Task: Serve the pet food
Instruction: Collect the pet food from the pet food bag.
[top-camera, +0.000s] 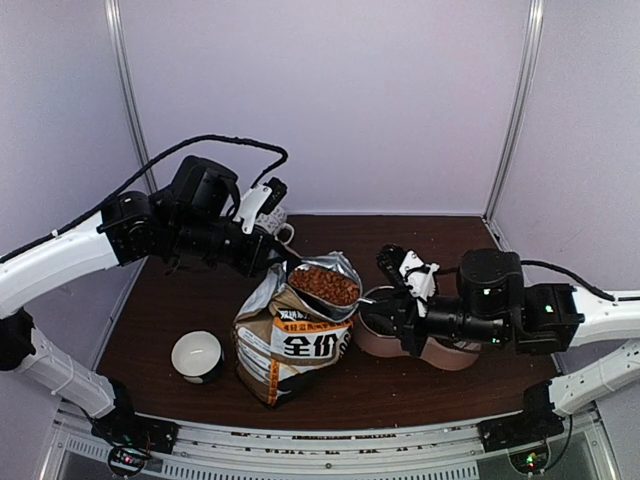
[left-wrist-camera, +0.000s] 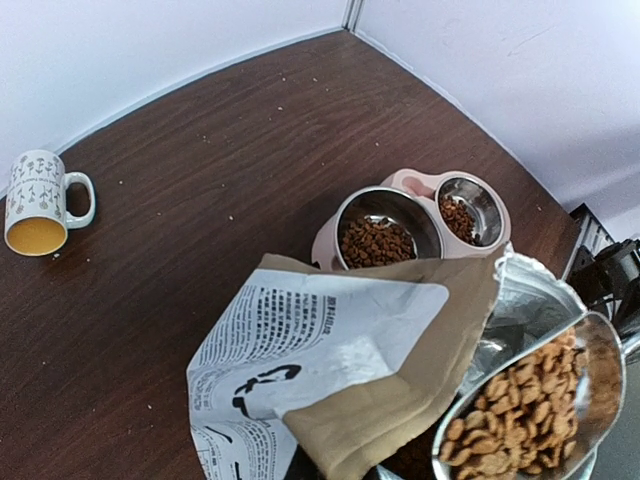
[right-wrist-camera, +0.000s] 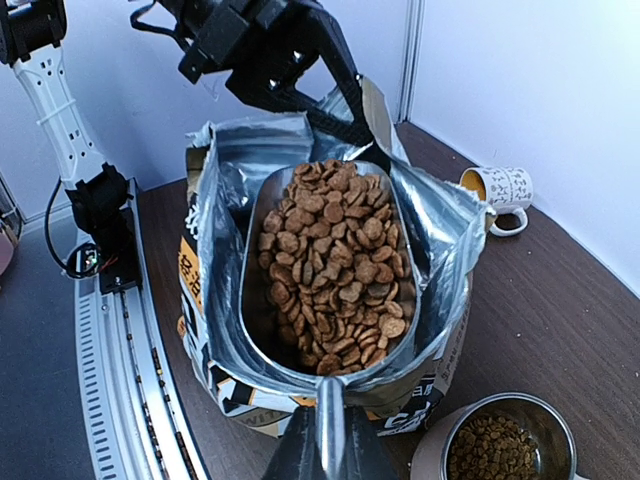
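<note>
The pet food (top-camera: 323, 285) fills a steel scoop (right-wrist-camera: 252, 300) held in the open mouth of the printed bag (top-camera: 285, 345). My right gripper (right-wrist-camera: 330, 445) is shut on the scoop's handle; in the top view it (top-camera: 380, 303) sits just right of the bag. My left gripper (top-camera: 287, 259) is shut on the bag's far top edge and also shows in the right wrist view (right-wrist-camera: 335, 105). In the left wrist view only a dark bit of it (left-wrist-camera: 300, 468) shows behind the bag (left-wrist-camera: 330, 340). The pink double bowl (left-wrist-camera: 415, 185) has kibble (left-wrist-camera: 375, 240) in both steel cups.
A patterned mug (left-wrist-camera: 40, 200) lies on its side at the back left, near the wall. A small white bowl (top-camera: 197, 355) sits front left of the bag. My right arm covers most of the pink bowl (top-camera: 365, 335) in the top view. The table's front rail (right-wrist-camera: 120, 330) runs close in front of the bag.
</note>
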